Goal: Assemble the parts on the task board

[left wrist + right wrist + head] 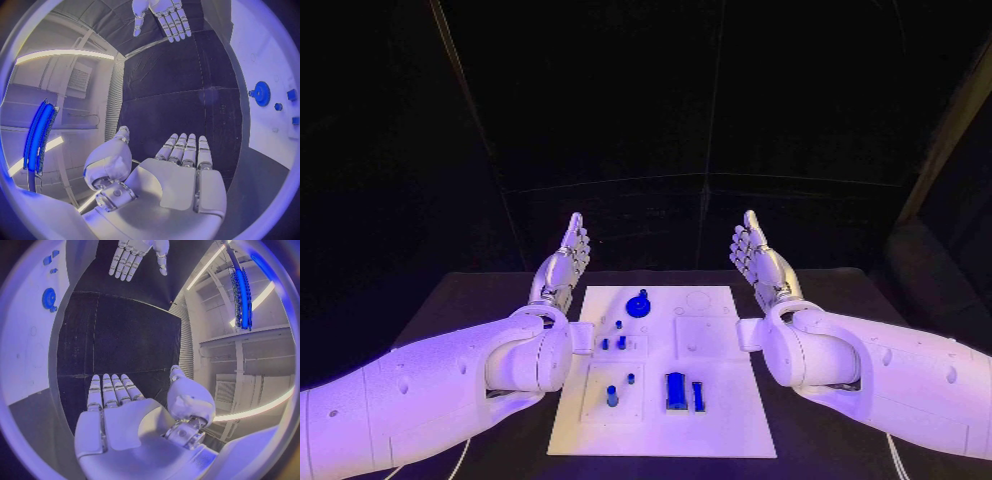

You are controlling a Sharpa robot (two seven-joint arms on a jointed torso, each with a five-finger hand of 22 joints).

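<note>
Small but possible to tell apart by shape: blue parts [619, 342] on the board [733, 420] between the hands. Cut off at the left wrist view's rim: board [259, 60] beyond the left hand [181, 175], with gear [262, 93] near that rim.

Dim violet-blue light, black surroundings, bright strip lamps in wrist views, fisheye bending at edges

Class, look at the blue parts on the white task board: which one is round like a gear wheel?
The gear at the far end of the task board, between the two raised hands. It is a round toothed disc; the other blue parts nearer the robot are small pegs and upright blocks.
</note>
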